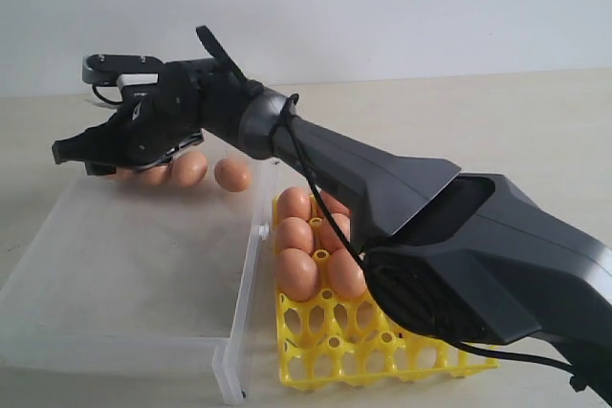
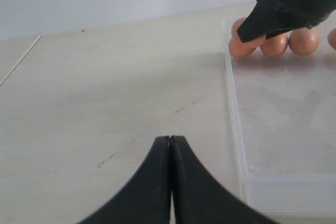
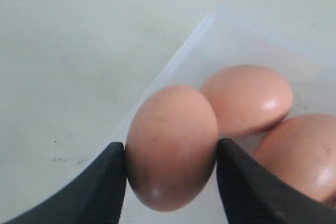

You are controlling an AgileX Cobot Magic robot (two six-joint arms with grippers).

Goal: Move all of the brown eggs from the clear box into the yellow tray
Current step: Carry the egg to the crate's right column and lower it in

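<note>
My right gripper [image 1: 81,158] [image 3: 171,150] reaches into the far left corner of the clear box [image 1: 124,332]. It is shut on a brown egg [image 3: 172,145], with a finger pressed against each side. Two more brown eggs [image 3: 247,99] [image 3: 299,153] lie close beside it. In the exterior view, loose eggs [image 1: 189,168] [image 1: 232,175] rest along the box's far wall. The yellow tray [image 1: 382,355] stands right of the box, with several eggs [image 1: 297,274] in its far cups. My left gripper [image 2: 171,139] is shut and empty over the bare table, beside the box [image 2: 236,114].
The right arm [image 1: 430,236] stretches across over the tray and hides part of it. The tray's near cups hold nothing. Pale tabletop [image 2: 105,87] lies left of the box. A plain wall runs behind the table.
</note>
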